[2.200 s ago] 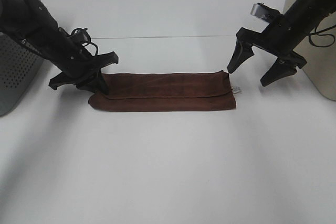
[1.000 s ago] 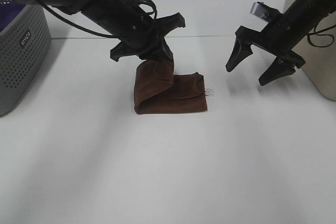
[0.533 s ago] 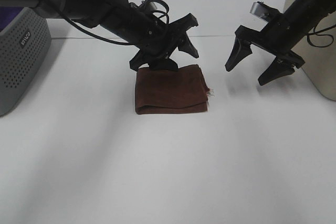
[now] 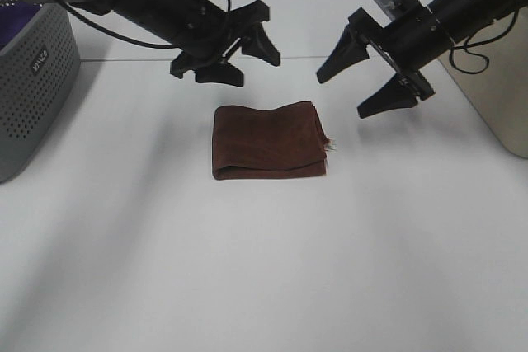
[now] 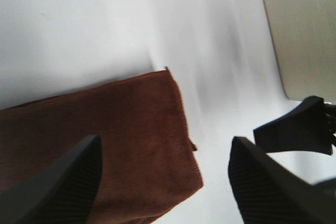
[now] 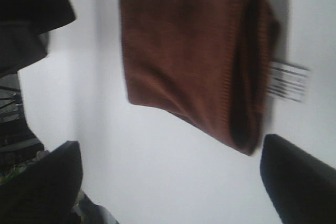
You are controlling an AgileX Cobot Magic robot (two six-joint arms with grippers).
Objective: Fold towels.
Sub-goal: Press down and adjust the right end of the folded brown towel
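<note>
The towel [image 4: 266, 140] is a dark reddish-brown cloth lying folded into a small rectangle on the white table, with its white tag [image 4: 332, 146] sticking out at the right edge. It also shows in the left wrist view [image 5: 100, 140] and in the right wrist view [image 6: 194, 51], where the tag [image 6: 287, 81] is plain. My left gripper [image 4: 239, 59] is open and empty, just behind and above the towel. My right gripper [image 4: 351, 88] is open and empty, hovering to the towel's right rear.
A grey perforated basket [image 4: 33, 88] holding a purple cloth [image 4: 16, 16] stands at the left edge. A beige box [image 4: 503, 80] stands at the right edge. The white table [image 4: 264, 269] spreads toward the front.
My left gripper folded the long towel over to the right, let go and drew back and up to the left. My right gripper has swung left toward the towel.
</note>
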